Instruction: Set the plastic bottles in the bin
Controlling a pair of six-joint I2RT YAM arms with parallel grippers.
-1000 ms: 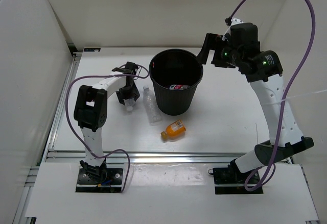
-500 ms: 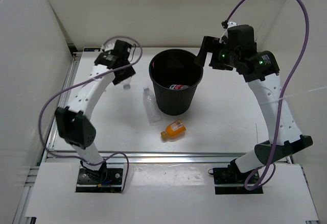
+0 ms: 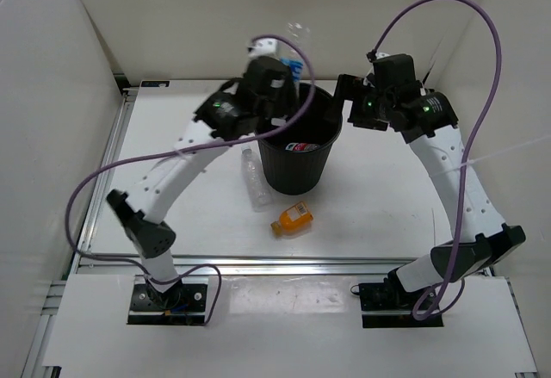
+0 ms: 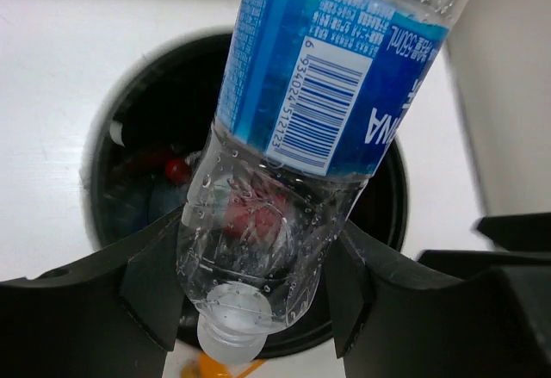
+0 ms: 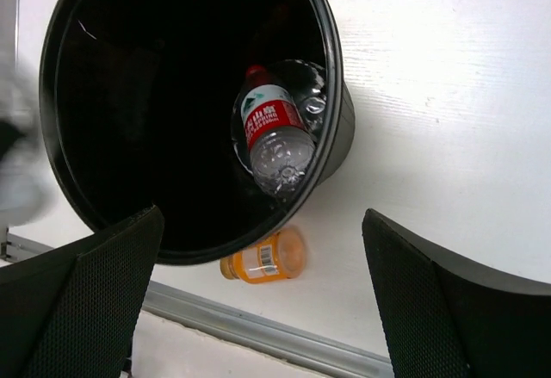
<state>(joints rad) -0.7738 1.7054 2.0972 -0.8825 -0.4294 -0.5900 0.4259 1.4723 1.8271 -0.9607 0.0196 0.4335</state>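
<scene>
White table (image 3: 387, 189), white walls (image 3: 215, 16); left gripper (image 4: 254, 283) clamps blue bottle (image 4: 327, 94) above bin (image 3: 297, 171), right gripper (image 5: 261, 214) spread, empty; only top view shows clear bottle (image 3: 252, 180) at bin's 8 o'clock.

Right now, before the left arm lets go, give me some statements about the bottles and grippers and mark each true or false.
1. The left gripper is shut on the blue-label bottle above the bin. True.
2. The orange bottle lies inside the bin. False: it lies on the table, in front of the bin.
3. The red-label bottle lies in the bin. True.
4. The right gripper holds a bottle. False: it is open and empty, beside the bin's rim.
</scene>
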